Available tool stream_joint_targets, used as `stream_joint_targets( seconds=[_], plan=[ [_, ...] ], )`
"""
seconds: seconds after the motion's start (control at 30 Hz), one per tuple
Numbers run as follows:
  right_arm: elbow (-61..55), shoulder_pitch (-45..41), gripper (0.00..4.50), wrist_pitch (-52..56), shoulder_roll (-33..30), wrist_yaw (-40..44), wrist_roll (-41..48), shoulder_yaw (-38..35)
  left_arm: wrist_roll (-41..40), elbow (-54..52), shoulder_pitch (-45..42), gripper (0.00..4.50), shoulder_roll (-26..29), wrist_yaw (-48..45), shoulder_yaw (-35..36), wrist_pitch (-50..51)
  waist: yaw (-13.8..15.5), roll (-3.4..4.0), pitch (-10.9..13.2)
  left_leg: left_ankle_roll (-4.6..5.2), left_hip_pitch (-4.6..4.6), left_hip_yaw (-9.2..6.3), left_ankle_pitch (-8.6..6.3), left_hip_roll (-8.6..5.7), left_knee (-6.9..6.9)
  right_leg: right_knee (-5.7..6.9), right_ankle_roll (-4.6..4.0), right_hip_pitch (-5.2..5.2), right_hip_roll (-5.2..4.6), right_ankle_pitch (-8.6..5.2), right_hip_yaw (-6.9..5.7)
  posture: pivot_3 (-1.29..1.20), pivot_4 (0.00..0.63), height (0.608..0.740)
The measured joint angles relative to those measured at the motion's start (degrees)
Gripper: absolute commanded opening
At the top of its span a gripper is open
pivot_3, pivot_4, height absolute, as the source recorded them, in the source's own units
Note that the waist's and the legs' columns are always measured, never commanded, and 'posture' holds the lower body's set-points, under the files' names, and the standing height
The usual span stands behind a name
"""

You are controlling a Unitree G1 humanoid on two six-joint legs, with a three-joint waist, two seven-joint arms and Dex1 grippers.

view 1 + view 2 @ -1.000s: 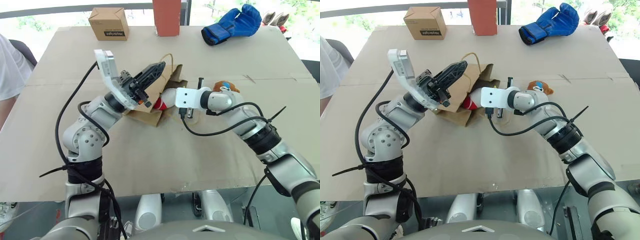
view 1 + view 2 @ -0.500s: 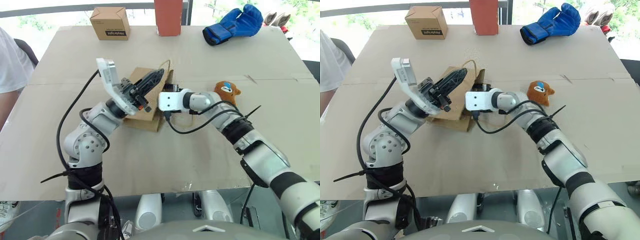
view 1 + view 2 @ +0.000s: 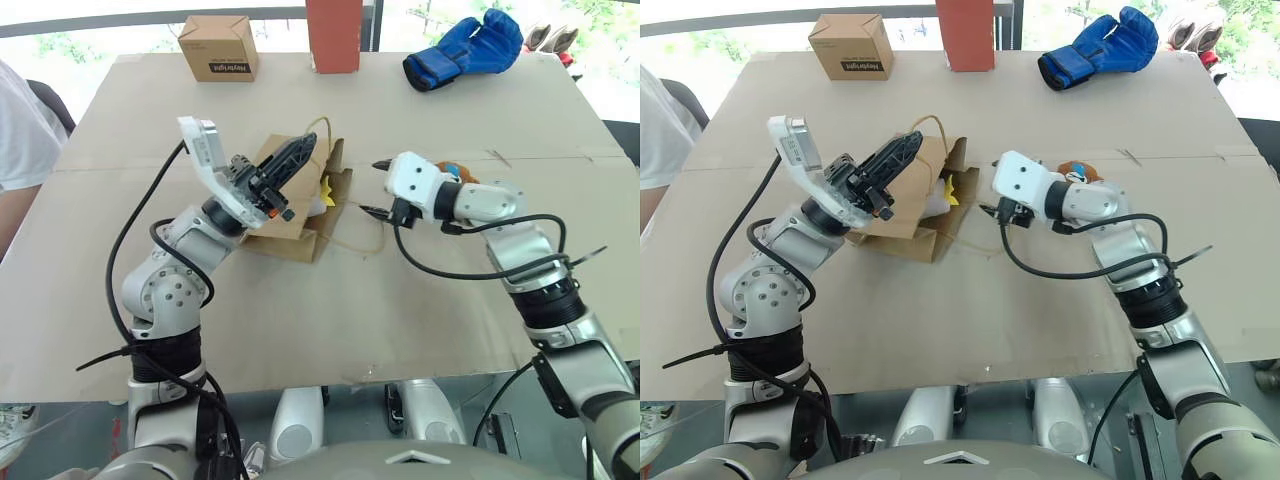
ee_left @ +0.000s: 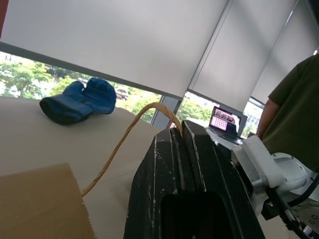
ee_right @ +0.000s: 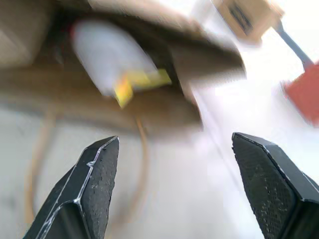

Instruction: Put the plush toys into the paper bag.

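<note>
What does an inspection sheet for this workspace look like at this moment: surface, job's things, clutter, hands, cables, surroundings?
Surface: table covered in tan cardboard sheets.
Job's things: paper bag lies on its side, mouth toward the right arm; white plush toy with yellow bits sits inside the mouth; brown plush toy is on the table behind the right arm.
Clutter: small cardboard box, red upright box and blue boxing glove along the far edge.
Hands: left hand shut on the bag's handle; right hand open, empty, just outside the bag mouth.
Cables: black cables loop off both arms.
Surroundings: a person in a white sleeve at the table's left; windows beyond.
</note>
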Motion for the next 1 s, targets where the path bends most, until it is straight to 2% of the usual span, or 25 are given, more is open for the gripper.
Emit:
stream_joint_targets(
  seconds=[0.2,0.27,0.37,0.4,0.43,0.47,0.5,0.63,0.7,0.87,1.0],
  plan=[
    [3.49,0.44,3.44,12.68,-2.05,-7.52,-3.47,-2.95,0.51,1.13,-0.68,0.0,0.04,-0.08,-0.07,-0.32,-0.08,0.0,0.0,0.0,-0.03,0.02,0.0,-0.01,-0.01,-0.01,0.0,-0.02,0.01,0.0,0.02,0.0,0.15,0.74],
    [5.23,0.77,3.06,14.79,-2.72,-8.73,-4.38,-2.96,0.56,1.45,-0.82,0.0,0.22,-0.13,0.07,-0.52,-0.07,0.0,0.0,0.0,-0.03,0.02,0.0,-0.01,-0.01,-0.02,0.0,-0.02,0.01,0.0,0.03,0.0,0.15,0.74],
    [6.29,0.93,1.88,14.98,-2.38,-9.88,-4.36,-2.95,0.57,1.53,-0.86,0.0,0.22,-0.14,0.0,-0.55,-0.12,0.0,0.0,0.01,-0.02,0.03,0.0,-0.01,-0.01,-0.02,0.01,-0.02,0.01,0.0,0.04,0.0,0.15,0.74],
    [6.3,1.04,1.62,14.69,-2.38,-10.06,-4.36,-2.95,0.57,1.53,-0.86,0.0,0.22,-0.14,0.01,-0.56,-0.11,0.0,0.0,0.01,-0.02,0.02,0.0,-0.01,-0.01,-0.02,0.01,-0.02,0.01,0.0,0.03,0.0,0.15,0.74],
    [6.3,1.2,0.97,14.02,-2.36,-10.42,-4.35,-2.95,0.57,1.53,-0.86,0.0,0.23,-0.14,0.01,-0.56,-0.11,0.0,0.0,0.01,-0.02,0.02,0.0,-0.01,-0.01,-0.02,0.01,-0.02,0.01,0.0,0.03,0.0,0.15,0.74],
    [6.29,1.44,0.63,13.21,-2.36,-10.6,-4.35,-2.95,0.56,1.53,-0.85,0.0,0.24,-0.13,0.03,-0.56,-0.08,0.0,0.0,0.01,-0.03,0.03,0.0,-0.01,0.0,-0.02,0.01,-0.02,0.01,0.0,0.04,0.0,0.15,0.74],
    [6.29,1.55,0.12,12.83,-2.33,-10.69,-4.34,-2.95,0.56,1.53,-0.85,0.0,0.28,-0.13,0.08,-0.56,-0.04,0.0,0.0,0.01,-0.03,0.03,0.0,-0.01,0.0,-0.03,0.01,-0.02,0.01,0.0,0.04,0.0,0.15,0.74],
    [5.89,2.97,0.05,7.67,-2.42,-10.3,-3.31,-3.02,0.44,1.55,-0.85,0.0,0.52,0.05,0.65,-0.4,-0.08,0.0,0.0,0.01,-0.03,0.03,0.0,-0.01,0.0,-0.03,0.02,-0.02,0.01,0.0,0.04,0.0,0.15,0.74],
    [1.9,4.71,0.05,2.42,-1.65,-7.21,0.24,-3.25,-0.46,1.72,-0.94,0.0,0.56,0.59,1.6,0.09,-0.26,0.0,0.0,0.01,-0.03,0.01,-0.01,0.01,-0.02,-0.03,0.03,-0.02,0.04,0.0,0.04,0.0,0.15,0.74],
    [-5.66,4.72,0.05,-1.77,0.92,-3.05,4.73,-2.16,-2.04,2.22,-1.98,0.0,0.71,1.03,1.93,1.1,-0.22,0.0,0.01,0.01,-0.02,-0.03,0.0,0.04,-0.01,-0.02,0.03,-0.02,0.09,0.0,0.03,0.0,0.15,0.74],
    [-5.27,2.93,0.05,-5.29,7.16,-0.39,4.58,6.95,-2.76,3.18,-2.7,0.0,0.76,1.02,1.95,2.08,-0.37,0.01,0.01,0.0,0.01,-0.05,0.0,0.05,-0.01,0.01,0.02,-0.03,0.11,0.0,0.03,0.0,0.15,0.74]
  ],
)
